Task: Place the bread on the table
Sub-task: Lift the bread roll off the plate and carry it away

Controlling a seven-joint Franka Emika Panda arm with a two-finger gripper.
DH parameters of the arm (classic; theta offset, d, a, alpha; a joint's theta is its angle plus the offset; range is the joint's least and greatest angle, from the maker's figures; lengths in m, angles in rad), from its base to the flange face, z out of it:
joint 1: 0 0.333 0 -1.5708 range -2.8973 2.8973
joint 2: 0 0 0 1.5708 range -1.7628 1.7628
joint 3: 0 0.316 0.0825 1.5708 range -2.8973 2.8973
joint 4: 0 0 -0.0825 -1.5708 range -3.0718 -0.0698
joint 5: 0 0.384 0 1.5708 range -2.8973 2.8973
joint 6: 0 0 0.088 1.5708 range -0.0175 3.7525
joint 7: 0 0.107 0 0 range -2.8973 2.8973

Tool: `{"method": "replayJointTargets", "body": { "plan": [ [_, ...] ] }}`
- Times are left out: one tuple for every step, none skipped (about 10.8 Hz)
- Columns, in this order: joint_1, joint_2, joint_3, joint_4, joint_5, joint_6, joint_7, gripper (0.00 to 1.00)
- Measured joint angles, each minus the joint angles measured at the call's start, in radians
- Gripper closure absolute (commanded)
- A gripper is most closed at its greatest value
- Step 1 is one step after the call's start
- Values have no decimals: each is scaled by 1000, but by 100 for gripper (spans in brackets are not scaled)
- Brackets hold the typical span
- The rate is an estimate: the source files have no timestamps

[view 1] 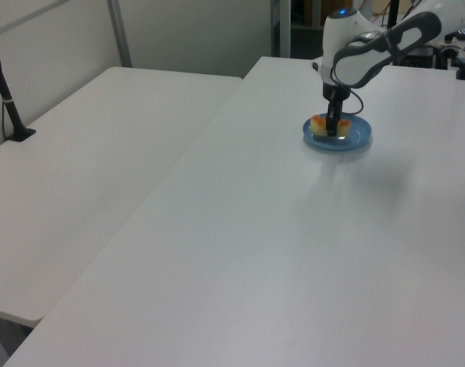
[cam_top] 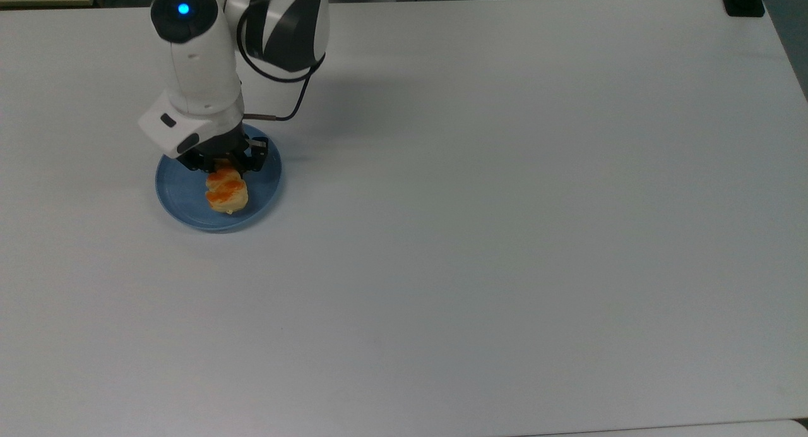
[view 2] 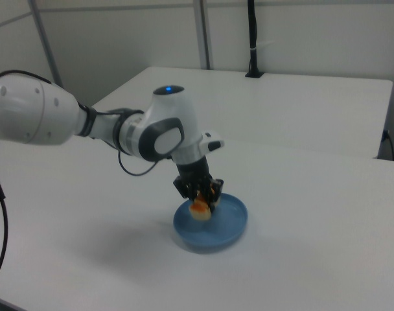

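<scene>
The bread (cam_top: 227,196), a small tan loaf with orange glaze, lies on a round blue plate (cam_top: 183,203) at the top view's left on the white table (cam_top: 505,235). My gripper (cam_top: 225,167) is down over the loaf's middle, its fingers closed on both sides of it, and the far end is hidden beneath the gripper. In the left view the gripper (view 1: 333,130) stands upright on the plate (view 1: 359,138), with the bread (view 1: 318,124) sticking out to its left and right. The right view has the gripper (view 2: 202,197) pinching the bread (view 2: 199,209) over the plate (view 2: 229,227).
A second white table (view 1: 102,153) adjoins on the left view's left, with a black post (view 1: 7,92) at its edge. A black clamp (cam_top: 745,1) sits at the top view's far right corner. The arm's cable (cam_top: 278,112) loops above the plate.
</scene>
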Motion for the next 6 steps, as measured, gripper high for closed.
{"method": "replayJointTargets", "body": {
  "plan": [
    [5,-36,0,25,6,-60,10,69],
    [7,-78,0,74,11,-174,12,68],
    [7,-123,0,137,27,-299,13,66],
    [12,-161,2,185,37,-391,23,66],
    [32,-189,13,209,41,-438,60,65],
    [52,-202,52,212,42,-449,118,65]
  ]
}}
